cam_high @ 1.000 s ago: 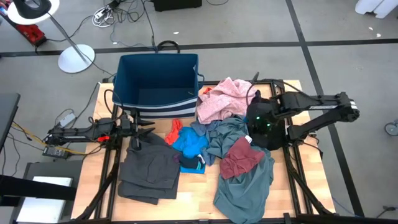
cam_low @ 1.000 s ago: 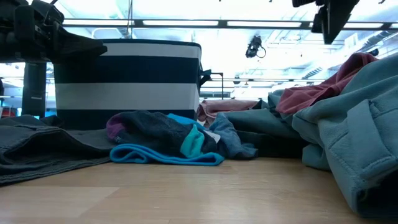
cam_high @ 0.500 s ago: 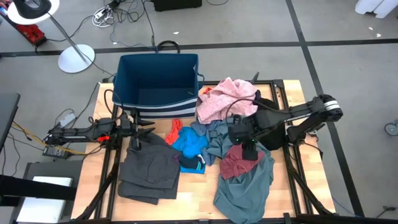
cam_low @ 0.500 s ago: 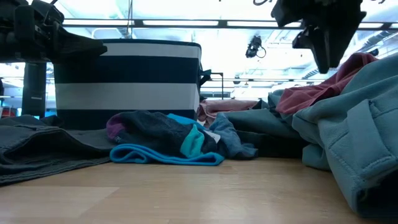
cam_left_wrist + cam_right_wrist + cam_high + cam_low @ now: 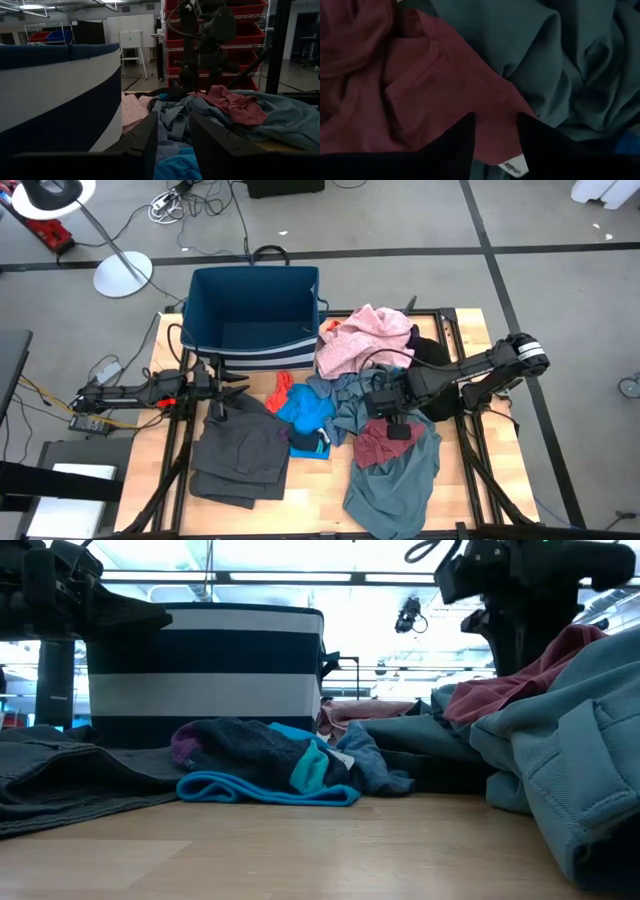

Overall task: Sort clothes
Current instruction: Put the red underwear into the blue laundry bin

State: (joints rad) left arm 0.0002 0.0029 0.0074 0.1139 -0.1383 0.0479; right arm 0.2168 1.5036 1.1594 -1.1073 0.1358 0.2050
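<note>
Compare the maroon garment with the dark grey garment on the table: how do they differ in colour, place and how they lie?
The maroon garment is reddish and small; the dark grey garment is larger. The maroon one lies crumpled atop the grey-blue garment, under the right claw; the dark grey one lies flatter on the table, near the left claw. Both are soft fabric.

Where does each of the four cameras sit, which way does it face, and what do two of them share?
High view: overhead, facing straight down; both dark arms, dark blue fabric bin.
Low view: table-top height, facing level across; right arm over soft maroon fabric garment.
Left wrist view: on the left arm, facing across the table; left claw open.
Right wrist view: on the right arm, facing down; right claw open just above the maroon garment.
Shared: all four show that garment.
</note>
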